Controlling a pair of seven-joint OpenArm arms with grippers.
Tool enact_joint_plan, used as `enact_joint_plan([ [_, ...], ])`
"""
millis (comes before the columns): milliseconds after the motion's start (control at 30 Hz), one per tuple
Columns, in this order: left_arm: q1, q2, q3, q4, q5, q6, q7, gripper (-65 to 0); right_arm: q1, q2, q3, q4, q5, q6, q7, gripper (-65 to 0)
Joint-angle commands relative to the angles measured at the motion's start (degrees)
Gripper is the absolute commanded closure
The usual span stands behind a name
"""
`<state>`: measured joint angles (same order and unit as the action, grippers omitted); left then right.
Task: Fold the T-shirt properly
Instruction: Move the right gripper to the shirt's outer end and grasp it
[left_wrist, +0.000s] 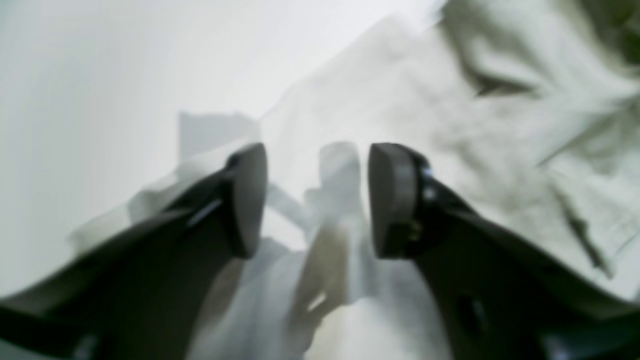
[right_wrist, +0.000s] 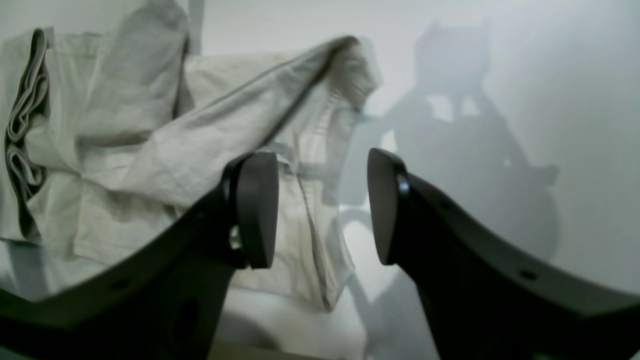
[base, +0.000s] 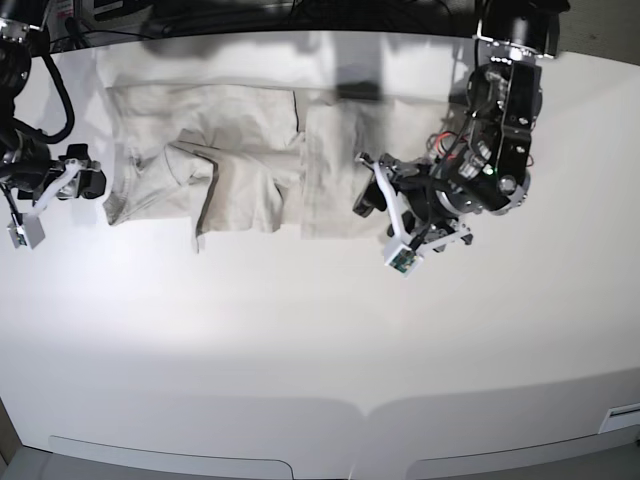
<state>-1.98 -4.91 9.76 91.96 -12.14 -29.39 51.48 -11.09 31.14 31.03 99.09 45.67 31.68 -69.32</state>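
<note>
One large pale beige-grey cotton T-shirt (base: 250, 150) lay wrinkled and partly folded along the far edge of the white tabletop (base: 320, 340). The left gripper (base: 372, 190) hovered at one end and the right gripper (base: 85, 180) at the other, both with jaws apart and holding nothing. I judged a fold was midway, with fresh grips on the edges needed next.

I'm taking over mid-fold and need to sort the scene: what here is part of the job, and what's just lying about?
Part of the job:
- T-shirt, partly folded
- left gripper, open
- right gripper, open

Lying about:
- nothing loose, only the white tabletop
- cables at the far edge
</note>
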Motion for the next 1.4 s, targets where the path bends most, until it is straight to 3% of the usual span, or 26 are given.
enact_joint_plan([
  [0, -0.87, -1.11, -0.02, 1.38, -2.38, 0.22, -0.33, -34.5, -0.22, 1.25, 1.57, 0.28, 1.97, -0.22, 0.50, -29.5],
  [200, -0.85, -9.01, -0.02, 1.42, -16.22, 2.03, 1.05, -34.5, -1.07, 2.38, 3.56, -11.04, 9.35, -0.13, 0.72, -29.5],
  [333, -0.52, -11.37, -0.02, 1.42, -16.85, 1.99, 2.89, -34.5, 1.03, 2.84, 3.52, -19.67, 13.11, 2.40, -0.98, -29.5],
  [400, -0.02, -11.47, -0.07, 1.42, -16.85, 1.99, 2.58, -34.5, 2.05, 2.84, 3.45, -22.58, 13.11, 4.66, -2.27, -29.5],
  [667, 1.01, -11.47, -0.07, 1.42, -16.85, 1.99, 1.20, -34.5, 2.51, 2.82, 3.45, -30.14, 13.07, 7.26, -2.27, -29.5],
  [933, 1.03, -11.47, -0.07, 1.42, -16.87, 1.99, 0.92, -34.5, 2.91, 2.62, 3.28, -35.91, 12.98, 8.24, 2.45, -29.5],
  [1100, 1.03, -11.47, -0.07, 1.42, -16.87, 1.99, 0.79, -34.5, 5.29, 2.27, -1.36, -37.77, 11.15, 8.32, -0.92, -29.5],
  [1367, 1.01, -11.47, -0.07, 1.42, -16.83, 1.99, 0.98, -34.5, 7.10, 0.09, -10.54, -37.77, 13.25, 8.32, -4.37, -29.5],
])
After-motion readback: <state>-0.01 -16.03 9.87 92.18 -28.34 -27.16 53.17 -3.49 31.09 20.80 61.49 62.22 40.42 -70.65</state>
